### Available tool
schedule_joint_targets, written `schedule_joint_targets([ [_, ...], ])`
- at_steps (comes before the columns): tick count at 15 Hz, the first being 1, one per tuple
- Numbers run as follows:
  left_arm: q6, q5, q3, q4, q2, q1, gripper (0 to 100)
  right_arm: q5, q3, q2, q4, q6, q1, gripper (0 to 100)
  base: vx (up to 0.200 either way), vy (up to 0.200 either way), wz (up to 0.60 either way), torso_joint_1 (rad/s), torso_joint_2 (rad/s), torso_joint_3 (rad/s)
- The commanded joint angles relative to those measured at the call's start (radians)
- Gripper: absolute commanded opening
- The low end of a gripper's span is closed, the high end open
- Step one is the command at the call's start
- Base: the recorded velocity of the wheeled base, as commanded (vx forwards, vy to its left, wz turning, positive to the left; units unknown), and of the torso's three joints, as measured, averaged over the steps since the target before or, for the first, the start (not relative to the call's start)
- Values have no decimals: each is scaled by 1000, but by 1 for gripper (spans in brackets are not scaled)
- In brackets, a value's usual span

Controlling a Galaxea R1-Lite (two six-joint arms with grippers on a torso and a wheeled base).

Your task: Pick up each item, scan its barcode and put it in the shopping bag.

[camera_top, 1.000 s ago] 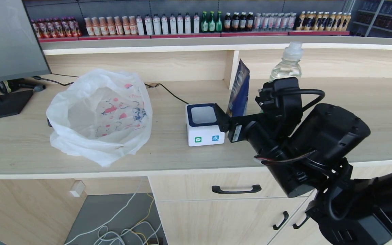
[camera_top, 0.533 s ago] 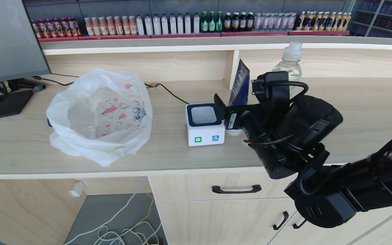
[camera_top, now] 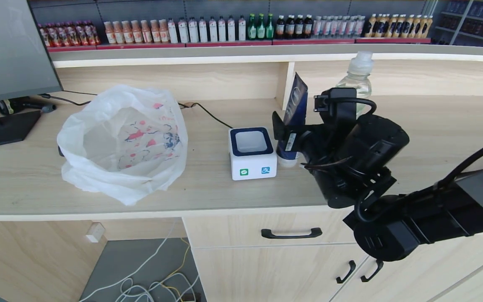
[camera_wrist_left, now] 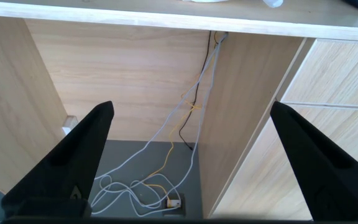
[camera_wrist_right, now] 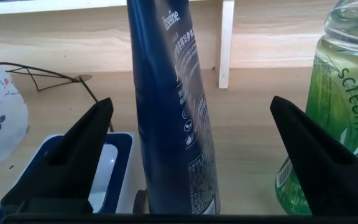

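Note:
A dark blue tube point(camera_top: 296, 100) stands upright on its white cap, just right of the white scanner point(camera_top: 252, 153). My right gripper point(camera_top: 292, 129) is open around the tube's lower part, one finger point(camera_top: 278, 124) showing on its left side. In the right wrist view the tube point(camera_wrist_right: 173, 112) rises between the spread fingers of that gripper point(camera_wrist_right: 190, 106), with the scanner point(camera_wrist_right: 114, 155) beside it. A clear bottle point(camera_top: 357, 77) of greenish liquid point(camera_wrist_right: 347, 106) stands to the right of the tube. The white shopping bag point(camera_top: 124, 142) lies open at the left. My left gripper point(camera_wrist_left: 191, 107) hangs open in front of the counter.
The wooden counter point(camera_top: 208, 188) has a raised back wall with a divider behind the tube. A monitor point(camera_top: 11, 50) stands at the far left, and a cable point(camera_top: 208, 113) runs to the scanner. Drawers with black handles point(camera_top: 291, 233) sit below; loose cables point(camera_wrist_left: 160, 180) lie on the floor.
My right arm has moved forward and away from me. Its gripper went from beside the scanner to around the blue tube. Bag, scanner and bottle have stayed put.

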Motion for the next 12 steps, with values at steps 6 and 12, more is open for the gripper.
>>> schedule_joint_targets([
  [6, 0, 0, 0, 0, 0, -1, 100, -2, -26, 42, -4, 22, -31, 100, 0, 0, 0, 0, 0, 0],
  [12, 0, 0, 0, 0, 0, 0, 100, 0, -32, 55, -6, 31, -46, 100, 0, 0, 0, 0, 0, 0],
])
